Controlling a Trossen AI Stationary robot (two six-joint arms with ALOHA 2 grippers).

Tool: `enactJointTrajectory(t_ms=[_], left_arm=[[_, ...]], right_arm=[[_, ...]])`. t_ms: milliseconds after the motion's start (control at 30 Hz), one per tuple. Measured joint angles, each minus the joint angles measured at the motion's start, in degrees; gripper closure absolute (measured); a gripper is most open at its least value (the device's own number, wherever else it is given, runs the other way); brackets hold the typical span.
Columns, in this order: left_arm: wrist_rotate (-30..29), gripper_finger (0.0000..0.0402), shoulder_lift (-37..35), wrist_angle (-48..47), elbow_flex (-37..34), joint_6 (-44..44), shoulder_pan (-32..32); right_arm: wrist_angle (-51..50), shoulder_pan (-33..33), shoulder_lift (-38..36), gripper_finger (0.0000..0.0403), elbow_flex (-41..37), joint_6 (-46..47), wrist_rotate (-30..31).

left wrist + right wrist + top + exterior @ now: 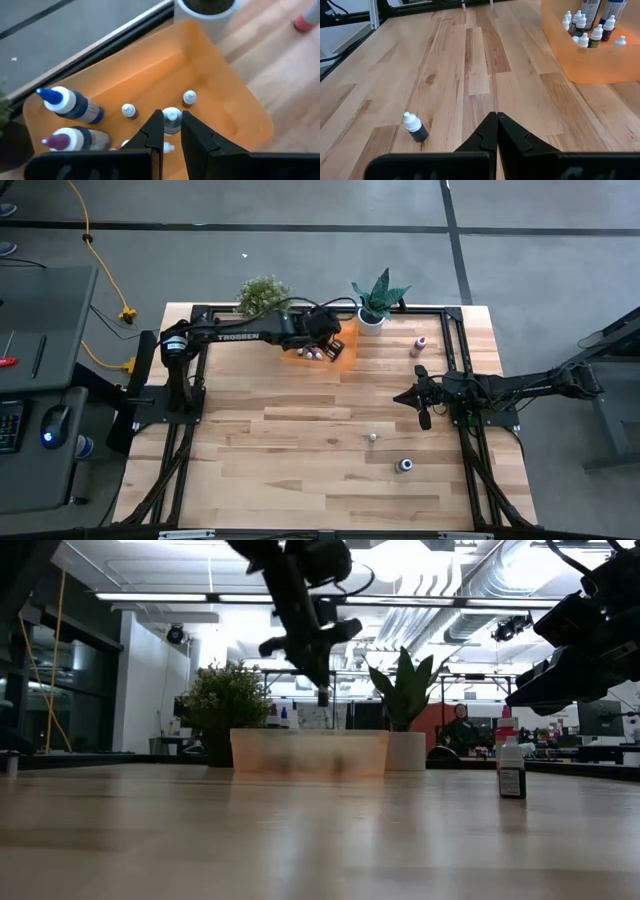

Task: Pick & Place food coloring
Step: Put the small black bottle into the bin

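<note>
My left gripper [322,348] hangs over the orange tray [346,343] at the table's far side, shut on a tiny white-capped food coloring bottle [172,116]. Inside the tray [210,70] lie a blue bottle [72,104] and a purple-capped one [70,140], and several tiny white-capped ones [128,110] stand upright. Three more bottles stand on the table: a pink one [418,346], a small one and another large one [372,437] [404,466]. My right gripper [496,117] rests shut at the table's right side, holding nothing. My left gripper pinches the tiny bottle just below its white cap [172,119] between its two fingertips [155,125]. The fingers slant down from the table's left. The bottle hangs at the fingertips [323,696], lifted clear above the tray's floor.
Two potted plants [263,295] [378,302] stand at the far edge, on either side of the tray. A dark small bottle [415,127] stands in front of my right gripper. Black frame rails [300,310] run around the tabletop.
</note>
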Motion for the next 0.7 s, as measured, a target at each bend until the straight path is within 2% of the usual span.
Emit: enactJointTrajectory(t_ms=[133,300,500,700], left_arm=[[-3.77,0.0366,-0.12,4.85,-6.02,-4.17,-0.01],[-5.60,0.0366,-0.17,8.19,-10.12,-6.29,-1.26],[-7.09,0.0366,-0.10,11.37,-12.49,-7.53,-2.78],[-11.30,0.0366,-0.08,15.68,-15.81,-7.50,-4.17]], right_arm=[[0.01,0.01,0.00,0.0402,0.02,0.00,0.01],[0.01,0.01,0.00,0.0402,0.01,0.00,0.00],[0.00,0.02,0.00,0.0402,0.00,0.00,0.00],[0.02,0.00,0.00,0.0402,0.02,0.00,0.00]])
